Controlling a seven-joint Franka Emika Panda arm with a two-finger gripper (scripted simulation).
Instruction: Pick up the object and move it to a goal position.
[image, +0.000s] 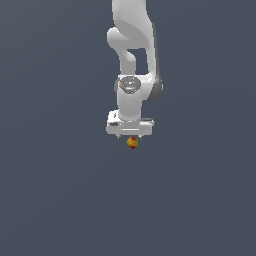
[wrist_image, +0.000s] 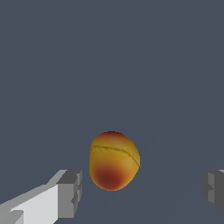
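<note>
The object is a small orange-yellow ball with red patches (image: 132, 142), lying on the flat grey surface. My white gripper (image: 130, 135) hangs straight down right over it. In the wrist view the ball (wrist_image: 113, 161) sits between my two fingers, closer to one grey fingertip (wrist_image: 70, 192) than to the other (wrist_image: 213, 188). The gripper (wrist_image: 141, 191) is open, with clear gaps on both sides of the ball. Neither pad touches the ball.
Plain dark grey ground (image: 60, 190) fills both views. The white arm (image: 132, 45) rises above the gripper in the exterior view. No goal marker shows.
</note>
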